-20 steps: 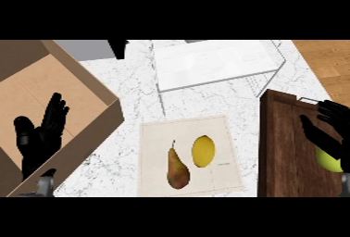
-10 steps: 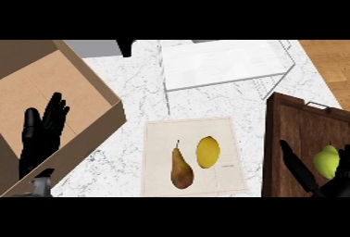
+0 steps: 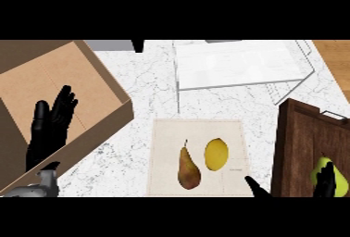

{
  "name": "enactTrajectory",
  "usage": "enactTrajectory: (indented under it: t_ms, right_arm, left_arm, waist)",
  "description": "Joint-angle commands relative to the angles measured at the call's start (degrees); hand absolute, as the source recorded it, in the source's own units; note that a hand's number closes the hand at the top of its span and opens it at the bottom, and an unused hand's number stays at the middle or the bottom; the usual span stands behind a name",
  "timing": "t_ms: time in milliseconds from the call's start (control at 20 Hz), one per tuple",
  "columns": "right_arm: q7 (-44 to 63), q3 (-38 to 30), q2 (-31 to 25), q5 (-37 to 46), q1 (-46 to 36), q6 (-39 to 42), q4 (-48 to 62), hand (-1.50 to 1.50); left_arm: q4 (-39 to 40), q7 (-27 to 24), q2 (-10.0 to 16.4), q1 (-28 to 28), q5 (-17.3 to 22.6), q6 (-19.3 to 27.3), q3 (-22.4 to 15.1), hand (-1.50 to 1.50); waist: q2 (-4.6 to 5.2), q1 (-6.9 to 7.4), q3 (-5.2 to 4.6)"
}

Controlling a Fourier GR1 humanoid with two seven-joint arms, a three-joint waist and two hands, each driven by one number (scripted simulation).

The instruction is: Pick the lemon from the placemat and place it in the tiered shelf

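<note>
A yellow lemon point(image 3: 216, 154) lies on the beige placemat point(image 3: 198, 132) at the lower middle, with a brown pear point(image 3: 188, 168) just to its left. The white tiered shelf point(image 3: 240, 64) stands at the top, beyond the mat. My left hand point(image 3: 49, 129) rests open, fingers up, over the cardboard box at the left. Only the fingertips and thumb of my right hand point(image 3: 326, 184) show at the lower right edge, spread and holding nothing, right of the lemon.
An open cardboard box point(image 3: 89, 60) fills the left side. A dark wooden tray point(image 3: 301, 143) at the right holds a green pear point(image 3: 320, 170). White marble counter point(image 3: 150, 92) lies between them.
The view has shifted so everything sits further right. My right hand has dropped towards the lower edge, its fingers still in front of the green pear, and its thumb now shows beside the mat. The left hand has barely moved.
</note>
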Motion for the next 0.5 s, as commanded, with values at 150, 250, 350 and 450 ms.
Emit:
enactTrajectory:
  t_ms: [150, 250, 350, 450]
  right_arm:
    - [16.7, 5.2, -1.7, 14.6, 4.6, 9.0, -4.5, -1.50]
    - [21.3, 5.4, -4.3, 16.6, 6.0, 14.7, -4.9, -1.50]
    - [25.8, 6.6, -5.9, 19.9, 7.0, 19.6, -5.8, -1.50]
    - [31.5, 6.8, -5.4, 24.2, 6.2, 23.1, -6.5, -1.50]
  left_arm:
    - [0.5, 1.0, -1.6, -3.1, -3.2, -4.4, -6.1, 0.00]
    - [1.2, 0.1, -1.1, -3.2, -2.2, -6.2, -4.1, 0.00]
    - [1.5, -0.1, -2.2, -3.3, -3.9, -5.5, -4.3, 0.00]
    - [1.7, -0.4, -1.8, -3.0, -3.0, -7.6, -3.0, 0.00]
  waist:
    - [1.18, 0.46, -0.45]
    - [1.57, 0.43, -0.60]
    - [1.66, 0.22, -0.61]
    - [1.90, 0.73, -0.72]
